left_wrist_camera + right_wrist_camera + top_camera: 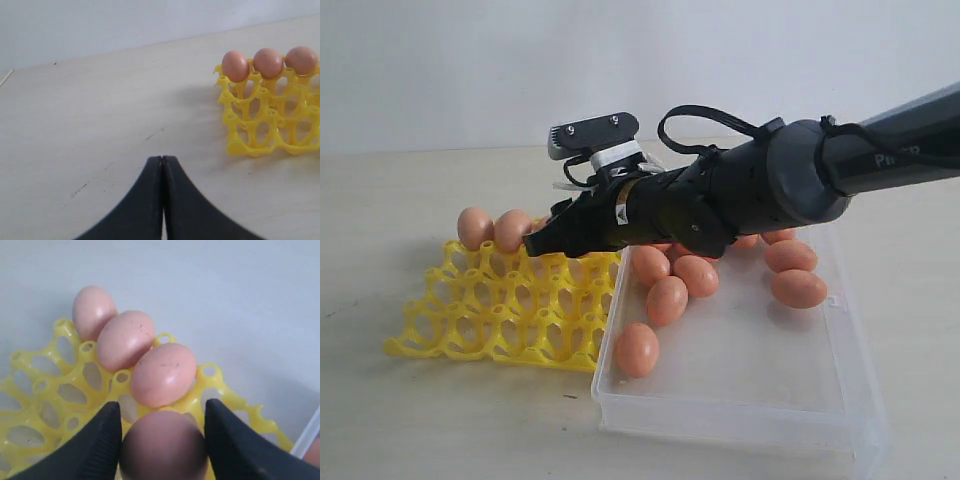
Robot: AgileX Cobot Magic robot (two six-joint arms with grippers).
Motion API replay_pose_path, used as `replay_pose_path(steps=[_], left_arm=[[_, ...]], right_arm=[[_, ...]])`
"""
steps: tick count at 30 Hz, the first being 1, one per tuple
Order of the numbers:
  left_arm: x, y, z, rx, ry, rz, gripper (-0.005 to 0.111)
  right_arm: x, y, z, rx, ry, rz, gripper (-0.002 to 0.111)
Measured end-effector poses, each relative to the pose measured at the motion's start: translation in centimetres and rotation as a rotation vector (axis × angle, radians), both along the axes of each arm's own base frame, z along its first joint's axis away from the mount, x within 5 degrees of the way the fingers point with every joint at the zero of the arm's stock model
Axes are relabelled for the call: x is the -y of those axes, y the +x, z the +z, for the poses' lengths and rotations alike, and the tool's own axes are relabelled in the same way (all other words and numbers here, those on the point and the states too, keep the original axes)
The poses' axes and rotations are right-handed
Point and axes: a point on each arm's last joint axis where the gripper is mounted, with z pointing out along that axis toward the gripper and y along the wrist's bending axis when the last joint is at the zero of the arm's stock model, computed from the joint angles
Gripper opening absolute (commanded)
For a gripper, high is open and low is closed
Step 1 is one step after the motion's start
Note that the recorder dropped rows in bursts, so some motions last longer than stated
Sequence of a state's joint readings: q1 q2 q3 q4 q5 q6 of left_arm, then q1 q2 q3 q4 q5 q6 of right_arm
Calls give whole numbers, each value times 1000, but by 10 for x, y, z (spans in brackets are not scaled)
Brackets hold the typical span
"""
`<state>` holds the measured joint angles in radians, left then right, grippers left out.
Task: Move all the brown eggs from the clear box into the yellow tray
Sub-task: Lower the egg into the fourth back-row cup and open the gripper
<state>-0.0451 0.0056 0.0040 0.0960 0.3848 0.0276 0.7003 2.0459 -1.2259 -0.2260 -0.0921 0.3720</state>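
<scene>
- Eggs (667,300) lie closest to me: smooth, matte, orange-brown ovals, loose on the floor of a large, shallow, clear plastic box (720,422) with low walls. I count six in plain sight. A couple more peek out from behind the right arm (770,185) at the box's far side, and I cannot tell how many it hides.
- Right beside the box's left wall sits a bright yellow square plastic egg tray (485,322), an open lattice of round cups with raised peaks. Whether the two touch I cannot make out. Every cup in the tray's nearer rows is unfilled.
- Over the far part of the tray, the right arm's black pincer (161,412) reaches across from the right. It is clenched on one brown egg (162,450), with a finger on each flank. The egg is held low at the back row, just beside the last seated one. I cannot tell if it already rests in its cup.
- Farthest back, three seated eggs (125,340) stand in a line along the tray's back row, shoulder to shoulder. The gripped one lines up as the fourth.
- Off to the tray's side, outside the wide view, the left pincer (162,160) hangs over the bare pale tabletop (75,125). Its two black fingers are pressed together with nothing between them.
- To my eye the job is in its early part. Three eggs are placed and a fourth is about to complete the back row. At least eight are left to fetch from the box, and most of the tray's cups are open for them.
</scene>
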Motion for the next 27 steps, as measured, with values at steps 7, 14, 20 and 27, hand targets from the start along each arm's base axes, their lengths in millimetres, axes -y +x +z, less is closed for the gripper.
replay_pose_path(steps=[7, 14, 20, 27], left_arm=[[0, 0, 0, 0, 0, 0, 0], [0, 0, 0, 0, 0, 0, 0], [0, 0, 0, 0, 0, 0, 0], [0, 0, 0, 0, 0, 0, 0]], right_arm=[[-6, 12, -3, 33, 4, 10, 0], [1, 20, -20, 20, -19, -2, 0], [10, 27, -22, 26, -19, -22, 0], [11, 30, -28, 24, -18, -26, 1]])
